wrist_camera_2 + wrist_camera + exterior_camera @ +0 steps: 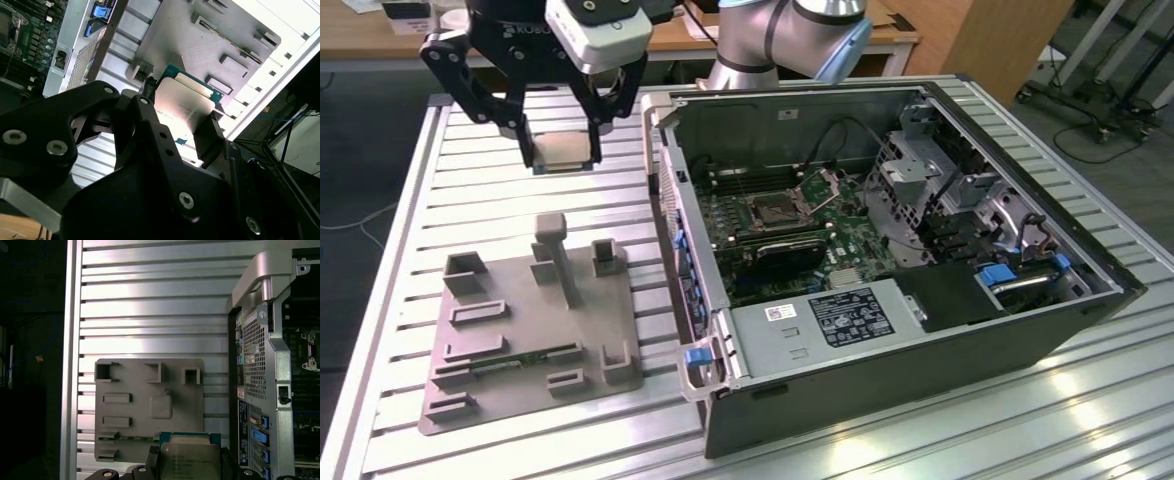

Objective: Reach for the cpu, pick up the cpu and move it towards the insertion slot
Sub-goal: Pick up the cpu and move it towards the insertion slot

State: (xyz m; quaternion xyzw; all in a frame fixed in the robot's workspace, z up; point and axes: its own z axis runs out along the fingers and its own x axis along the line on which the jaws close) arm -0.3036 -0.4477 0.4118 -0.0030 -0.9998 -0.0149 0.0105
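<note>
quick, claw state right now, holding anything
Claw: shut on the cpu, lifted above the table, apart from the slot.

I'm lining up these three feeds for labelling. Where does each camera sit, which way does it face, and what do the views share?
Exterior view: off the arm, above the slatted table, looking down at the open computer case and grey tray; arm and gripper show.
Second wrist view: close behind the black fingers, looking along them.
First wrist view: on the arm, looking down at the tray; fingers show.
Shared: all three show the cpu gripped above the table.
</note>
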